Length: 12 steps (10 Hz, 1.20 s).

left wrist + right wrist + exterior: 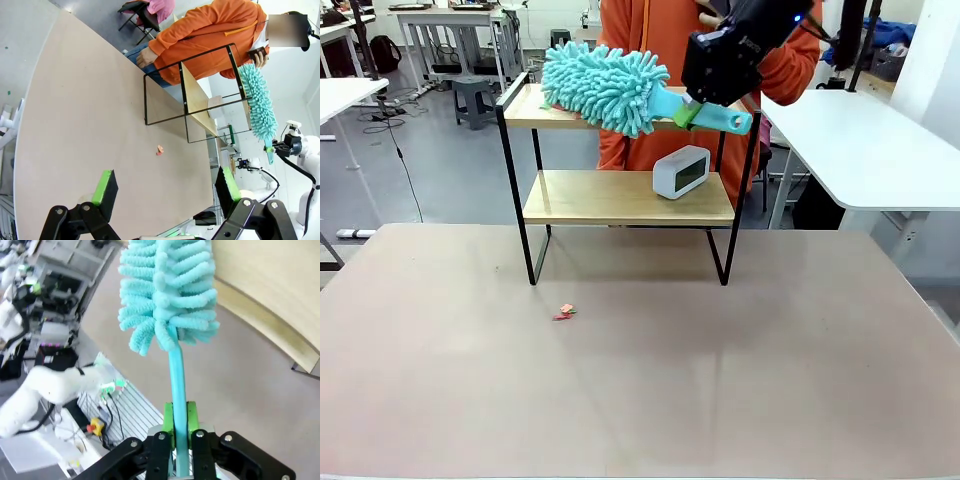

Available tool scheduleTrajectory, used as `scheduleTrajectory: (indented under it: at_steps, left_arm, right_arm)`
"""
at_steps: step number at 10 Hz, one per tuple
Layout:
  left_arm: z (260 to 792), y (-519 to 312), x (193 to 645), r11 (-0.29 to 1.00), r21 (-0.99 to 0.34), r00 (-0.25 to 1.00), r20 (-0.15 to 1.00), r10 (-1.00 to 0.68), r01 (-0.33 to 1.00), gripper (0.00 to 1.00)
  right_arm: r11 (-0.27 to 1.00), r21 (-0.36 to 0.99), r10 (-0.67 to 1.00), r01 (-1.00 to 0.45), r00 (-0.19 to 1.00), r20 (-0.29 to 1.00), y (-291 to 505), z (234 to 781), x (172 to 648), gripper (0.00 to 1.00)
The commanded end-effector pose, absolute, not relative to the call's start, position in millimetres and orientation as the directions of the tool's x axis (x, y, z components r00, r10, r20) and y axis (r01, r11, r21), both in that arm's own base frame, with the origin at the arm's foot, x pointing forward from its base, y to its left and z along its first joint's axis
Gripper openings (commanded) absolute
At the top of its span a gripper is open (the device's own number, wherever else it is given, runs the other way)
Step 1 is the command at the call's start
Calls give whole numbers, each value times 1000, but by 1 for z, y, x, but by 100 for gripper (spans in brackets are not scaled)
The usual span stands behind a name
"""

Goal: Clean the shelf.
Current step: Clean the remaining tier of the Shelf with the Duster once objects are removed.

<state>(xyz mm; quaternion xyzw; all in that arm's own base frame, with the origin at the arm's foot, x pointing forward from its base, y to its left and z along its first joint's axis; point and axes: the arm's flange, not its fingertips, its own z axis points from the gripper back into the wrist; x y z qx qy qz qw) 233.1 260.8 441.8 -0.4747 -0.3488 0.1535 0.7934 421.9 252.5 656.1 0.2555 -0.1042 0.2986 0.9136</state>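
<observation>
Shelf: stood at the far middle of the bench, just in front of a person in orange; two wooden boards in a thin black frame.
Top board: the head of a teal duster is laid across its middle, with fringe hanging over the front edge. Firm contact cannot be told.
Lower board: a white clock is set towards the right end; the rest is bare.
Handle: run out towards the shelf's right end.
Right jaws: closed on the handle, with a green pad pressed to each side of it.
Left jaws: spread wide and empty, held over the near bench, well apart from the shelf.
Scrap: a small red bit lying on the bench, near the shelf's front left leg but apart from it.
Step in hand: the top board is judged to be under sweeping; the lower board is not yet reached.
Done well: the head is best pressed lightly and drawn along the board's full length, the handle held level so the fringe and not the plastic meets the wood.
Care: the light shelf could be pushed or tipped by a hard stroke, so little force is called for. On the lower board the clock would have to be worked around.
</observation>
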Motion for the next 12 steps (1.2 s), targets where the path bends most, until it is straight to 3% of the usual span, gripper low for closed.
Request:
scheduleTrajectory:
  at_steps: [1,3,5,10,12]
  left_arm:
    - [442,259,233,502,-857,700,427,573,112,100]
    - [442,259,233,502,-857,700,427,573,112,100]
    - [442,259,233,502,-857,700,427,573,112,100]
    - [442,259,233,502,-857,700,427,573,112,100]
    - [442,259,233,502,-857,700,427,573,112,100]
  right_arm:
    - [573,441,615,-691,718,326,239,663,426,12]
    - [422,485,759,-766,591,272,214,662,411,12]
    - [284,543,798,-790,509,323,185,665,390,12]
    - [230,614,738,-755,547,396,151,650,373,12]
    - [246,662,554,-708,663,504,96,650,351,12]
